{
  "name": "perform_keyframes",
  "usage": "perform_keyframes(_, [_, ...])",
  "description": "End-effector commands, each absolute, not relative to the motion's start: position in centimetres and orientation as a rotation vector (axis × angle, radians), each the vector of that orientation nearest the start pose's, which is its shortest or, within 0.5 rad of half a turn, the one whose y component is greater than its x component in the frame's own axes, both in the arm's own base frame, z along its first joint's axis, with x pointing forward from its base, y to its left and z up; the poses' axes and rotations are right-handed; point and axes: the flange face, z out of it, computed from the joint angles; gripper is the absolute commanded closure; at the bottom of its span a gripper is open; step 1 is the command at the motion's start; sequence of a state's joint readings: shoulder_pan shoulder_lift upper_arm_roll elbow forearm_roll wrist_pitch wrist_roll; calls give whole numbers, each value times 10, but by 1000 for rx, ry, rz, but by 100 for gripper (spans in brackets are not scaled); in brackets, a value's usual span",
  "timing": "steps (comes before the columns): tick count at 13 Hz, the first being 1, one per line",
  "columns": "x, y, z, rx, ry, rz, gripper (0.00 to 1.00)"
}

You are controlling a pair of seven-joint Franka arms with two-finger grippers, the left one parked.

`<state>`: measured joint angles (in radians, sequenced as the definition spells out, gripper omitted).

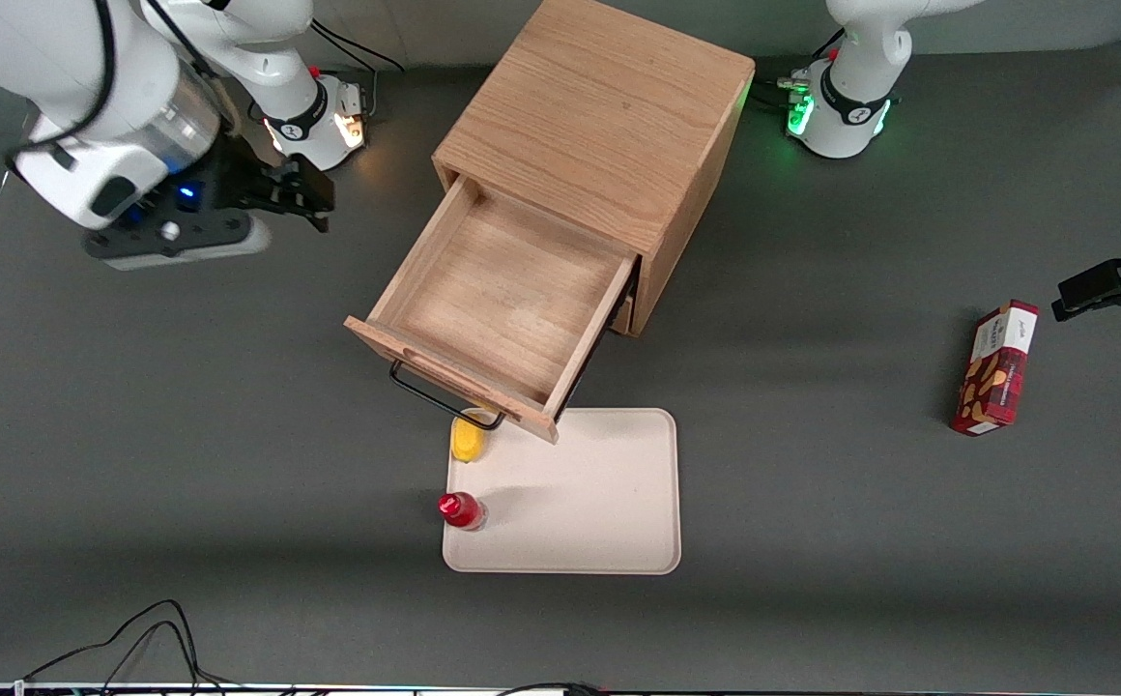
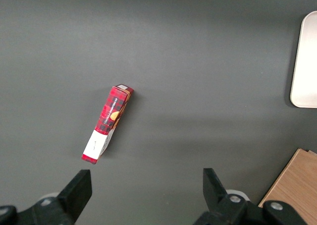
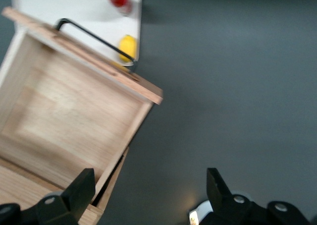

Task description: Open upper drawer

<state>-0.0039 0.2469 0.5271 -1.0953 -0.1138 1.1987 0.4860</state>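
The upper drawer (image 1: 507,290) of the wooden cabinet (image 1: 609,126) stands pulled far out, and its tray is empty. Its black wire handle (image 1: 440,396) hangs over the edge of the white tray (image 1: 609,503). The drawer also shows in the right wrist view (image 3: 69,116) with its handle (image 3: 94,36). The lower drawer is hidden beneath it. My right gripper (image 1: 304,198) is open and empty. It is raised above the table beside the cabinet, toward the working arm's end and apart from the drawer. It holds nothing (image 3: 148,190).
The white tray lies in front of the open drawer. A yellow object (image 1: 468,440) and a red-capped bottle (image 1: 460,510) stand on it. A red plaid box (image 1: 995,367) lies toward the parked arm's end of the table. Cables lie at the table's near edge.
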Motion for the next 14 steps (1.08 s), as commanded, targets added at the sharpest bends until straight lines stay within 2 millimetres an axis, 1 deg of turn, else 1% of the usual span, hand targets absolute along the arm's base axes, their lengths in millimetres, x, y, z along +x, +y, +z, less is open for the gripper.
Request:
perform_keyframes(1, [497,185,680,-3272,231,236,0])
perform_keyframes(2, [488,174,676,-3288,258,225,0])
perform_keyframes(3, [484,157,671,-3246,291,204,0])
perform_keyframes(4, [484,124,661,-3176,293,217,0])
perform_keyframes(5, [478,99,649,-3130,244,187,0])
perform_keyframes(6, [464,84,636,-3122,230,123,0])
perform_keyframes(7, [449,79,620,-3118,244,97,0])
perform_keyframes(8, [435,77,611,-3112,257,61,0])
perform_keyframes(9, [427,76,607,-3113,265,26,0])
perform_keyframes(10, [428,78,608,-3108,249,22,0])
perform_keyframes(11, [432,78,614,-3091,213,14,0])
perform_keyframes(12, [439,68,614,-3069,228,25,0])
perform_keyframes(14, [447,64,616,-3067,231,41,0])
